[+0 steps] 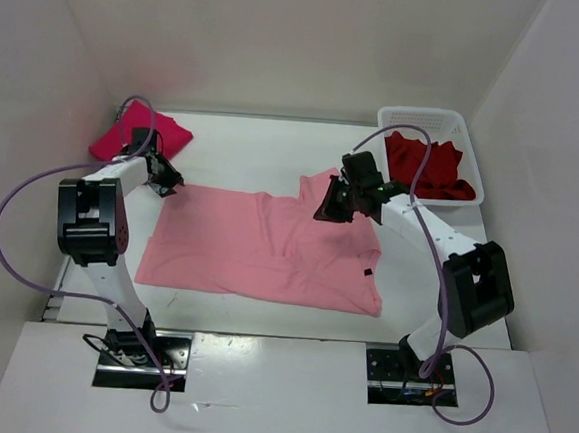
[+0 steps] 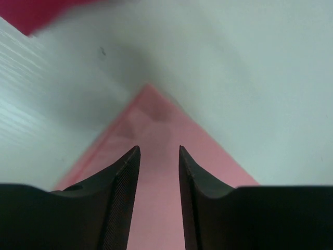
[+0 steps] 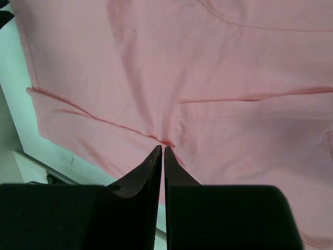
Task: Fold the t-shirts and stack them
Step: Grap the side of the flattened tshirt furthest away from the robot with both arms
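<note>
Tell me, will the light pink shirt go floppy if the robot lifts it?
Probably floppy: the pale pink shirt lies thin and wrinkled, and creases gather below the right gripper, so it likely droops. It looks light; a push would probably bunch it.

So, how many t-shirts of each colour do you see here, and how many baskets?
Crimson-pink t-shirt: 1
Pale pink t-shirt: 1
Dark red t-shirt: 1
White lattice basket: 1
Total: 4 things
</note>
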